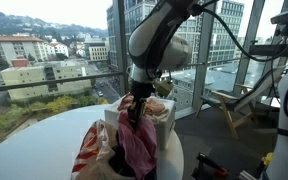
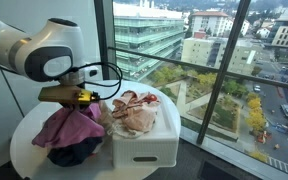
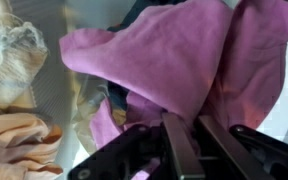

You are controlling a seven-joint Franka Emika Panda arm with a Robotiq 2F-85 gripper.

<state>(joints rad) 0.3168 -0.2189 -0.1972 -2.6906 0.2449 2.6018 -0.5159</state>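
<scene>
1. Nearest, in the wrist view, the gripper (image 3: 184, 125) had its fingers drawn close together, pinching a fold of the pink cloth (image 3: 174, 60).
2. The pink cloth (image 1: 139, 145) hung from that pinch in loose folds. Its lower part draped onto a heap of dark clothes (image 2: 74, 153) on the tabletop (image 2: 24, 150), just beside the white basket (image 2: 144, 148).
3. It looked light, thin and entirely limp. It would probably sag, swing and stretch rather than keep any shape. It did not look fragile.
4. The weave seemed matte rather than slick, yet a thin single layer could creep out of a narrow pinch. A bunched ridge near the middle of the cloth would likely be the safer place to hold, because an edge grip would leave a long tail trailing.
5. That tail touched the dark clothes, so it might snag and drag them along.
6. Next to the heap, a red-and-white striped fabric (image 1: 89, 150) lay against it.
7. Further on, the white basket held a peach garment (image 2: 134, 115) and a pale lacy piece (image 3: 9, 45), heaped on its upturned base.
8. Farthest, tall windows (image 2: 214, 60) showed buildings and trees outside.
</scene>
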